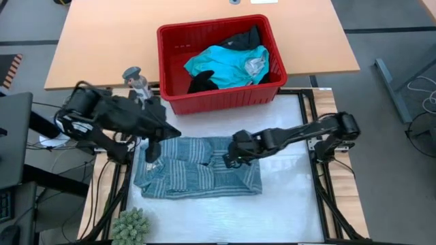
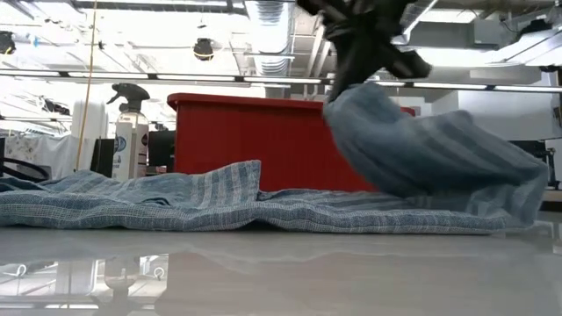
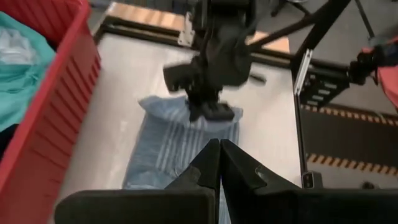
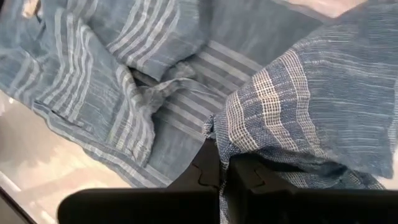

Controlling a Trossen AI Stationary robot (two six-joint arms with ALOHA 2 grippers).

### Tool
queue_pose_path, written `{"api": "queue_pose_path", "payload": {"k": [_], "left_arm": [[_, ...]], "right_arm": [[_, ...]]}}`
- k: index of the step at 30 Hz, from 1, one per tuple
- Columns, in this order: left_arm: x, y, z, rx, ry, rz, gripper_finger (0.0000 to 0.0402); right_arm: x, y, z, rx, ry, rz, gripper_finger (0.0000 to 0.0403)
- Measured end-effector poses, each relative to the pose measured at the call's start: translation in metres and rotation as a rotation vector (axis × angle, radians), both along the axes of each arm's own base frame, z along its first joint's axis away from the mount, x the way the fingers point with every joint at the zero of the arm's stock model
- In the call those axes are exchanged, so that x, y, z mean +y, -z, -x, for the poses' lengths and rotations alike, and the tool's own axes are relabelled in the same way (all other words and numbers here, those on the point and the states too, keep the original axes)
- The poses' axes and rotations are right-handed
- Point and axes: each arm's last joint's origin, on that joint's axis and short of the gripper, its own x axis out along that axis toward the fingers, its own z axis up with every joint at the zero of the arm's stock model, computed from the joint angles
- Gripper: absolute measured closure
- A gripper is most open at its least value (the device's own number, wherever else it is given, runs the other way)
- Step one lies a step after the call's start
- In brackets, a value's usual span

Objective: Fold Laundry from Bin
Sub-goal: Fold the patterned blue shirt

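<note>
Your right gripper (image 1: pixel 228 160) lifted the striped shirt's (image 1: pixel 197 175) edge.
Fingers pinched cloth (left gripper (image 1: pixel 151 154) hovered, fingers together).

Woven striped cloth garment (image 1: pixel 197 175), ribbed glossy plastic bin (image 1: pixel 221 99), glossy white tabletop (image 1: pixel 286 211)

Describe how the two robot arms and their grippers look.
Both arms, left arm and right arm, are matte black, built of chunky rounded joint housings linked by slimmer tubes, with thin dark cables trailing near their bases. The left gripper and right gripper each end in two flat, tapering black fingers. No markings are readable.
</note>
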Motion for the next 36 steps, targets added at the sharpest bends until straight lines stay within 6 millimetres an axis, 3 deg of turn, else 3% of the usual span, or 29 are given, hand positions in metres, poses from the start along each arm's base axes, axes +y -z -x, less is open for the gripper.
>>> {"api": "queue_pose_path", "payload": {"k": [8, 15, 36], "left_arm": [[-0.014, 0.003, 0.014, 0.040, -0.021, -0.033, 0.0401], [-0.019, 0.006, 0.016, 0.065, -0.015, -0.041, 0.0401], [-0.020, 0.006, 0.017, 0.058, -0.021, -0.060, 0.0401]], "right_arm": [[-0.003, 0.010, -0.044, 0.018, -0.078, 0.007, 0.0376], [-0.007, 0.024, -0.068, 0.025, -0.129, -0.026, 0.0376], [-0.003, 0.030, -0.072, 0.025, -0.202, -0.039, 0.0345]]}}
